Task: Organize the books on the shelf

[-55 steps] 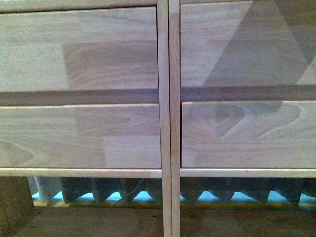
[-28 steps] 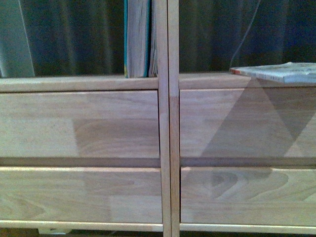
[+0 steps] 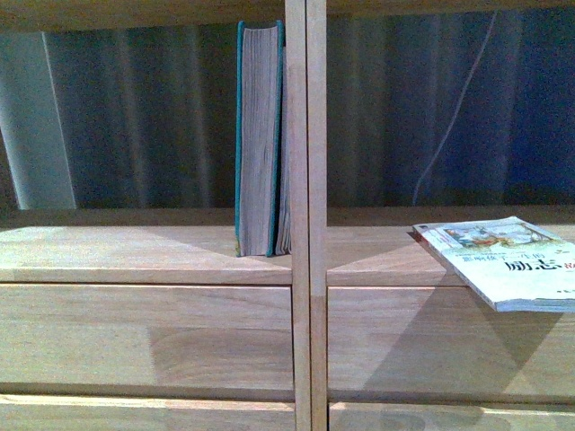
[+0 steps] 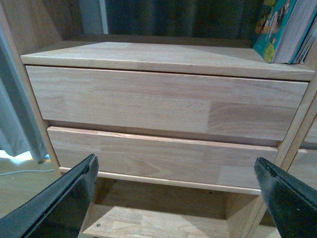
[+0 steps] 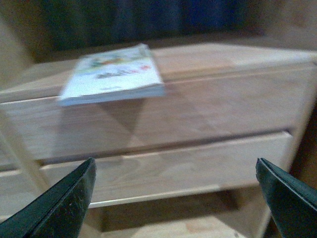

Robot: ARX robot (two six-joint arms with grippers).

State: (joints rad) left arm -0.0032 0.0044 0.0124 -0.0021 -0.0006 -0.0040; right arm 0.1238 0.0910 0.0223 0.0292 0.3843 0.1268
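teal-green book (image 3: pixel 259 144) stood upright beside the shelf (image 3: pixel 305 296) divider; the paperback (image 3: pixel 508 260) lay flat, overhanging the edge. left gripper (image 4: pixel 174 163) and right gripper (image 5: pixel 175 163) gaped empty.

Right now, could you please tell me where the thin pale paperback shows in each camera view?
Front view: paperback at lower right, lying flat, overhanging the shelf edge.
Left wrist view: not in it.
Right wrist view: blurred, overhanging the same edge.
Shared landmark: the drawer front directly beneath it, in both those views.
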